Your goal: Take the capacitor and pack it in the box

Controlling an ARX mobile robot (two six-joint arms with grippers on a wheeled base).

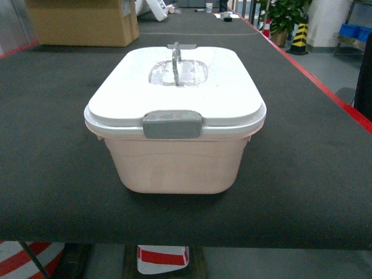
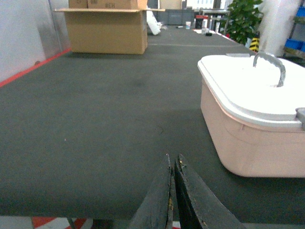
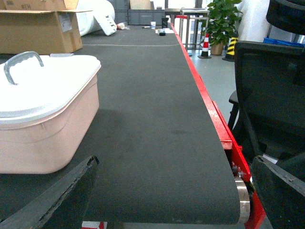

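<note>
No capacitor can be made out in any view; the box (image 1: 174,157) has its white lid (image 1: 174,87) on and grey latch (image 1: 172,124) down, so the contents are hidden. It sits near the belt's (image 1: 52,174) front edge, midway across. Cardboard carton (image 1: 84,22) at far left corner, potted plant (image 1: 285,16) beyond the red right edge. Left gripper (image 2: 172,183) fingers pressed together, box to its right. Right gripper (image 3: 167,191) fingers spread wide, box to its left, tips in view
</note>
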